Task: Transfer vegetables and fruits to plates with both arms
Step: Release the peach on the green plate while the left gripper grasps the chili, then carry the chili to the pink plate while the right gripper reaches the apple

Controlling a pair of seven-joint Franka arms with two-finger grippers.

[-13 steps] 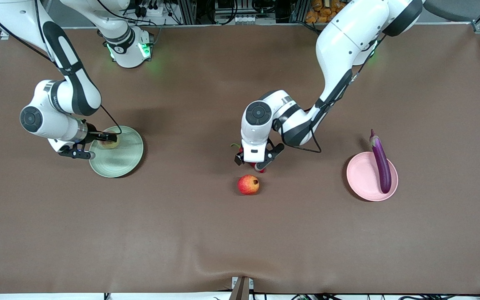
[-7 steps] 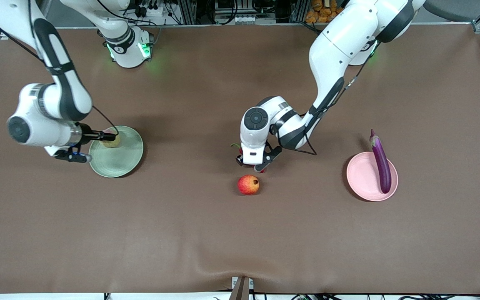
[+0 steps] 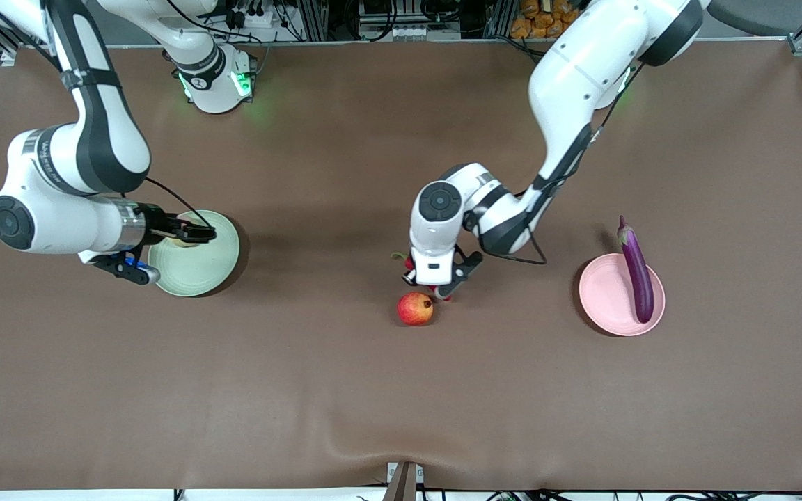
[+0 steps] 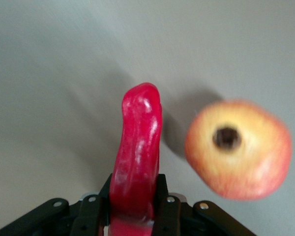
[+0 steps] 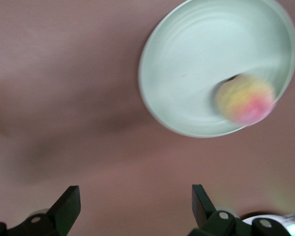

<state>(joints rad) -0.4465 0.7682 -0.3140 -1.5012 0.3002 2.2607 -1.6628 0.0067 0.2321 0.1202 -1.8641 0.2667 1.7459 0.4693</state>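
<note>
No readable writing, brand or label anywhere; only green lights at the right arm's base.

Left gripper at table centre, clamped on the red chili pepper, with its fingers pressed to the pepper's sides in the left wrist view. Pepper mostly hidden under the wrist in the front view; green stem tip poking out at about 10 o'clock from the gripper. Whether the pepper touches the table cannot be told. Pomegranate on the brown table, just beside the gripper at roughly 7 o'clock from it, crown facing up in the wrist view.

Right gripper over the pale green plate, fingers spread wide and holding nothing. Peach lying in the plate near its rim, blurred in the right wrist view and almost wholly covered by the gripper in the front view.

Eggplant lying across the pale pink plate, stem end overhanging the rim at 12 o'clock, toward the left arm's end of the table.
</note>
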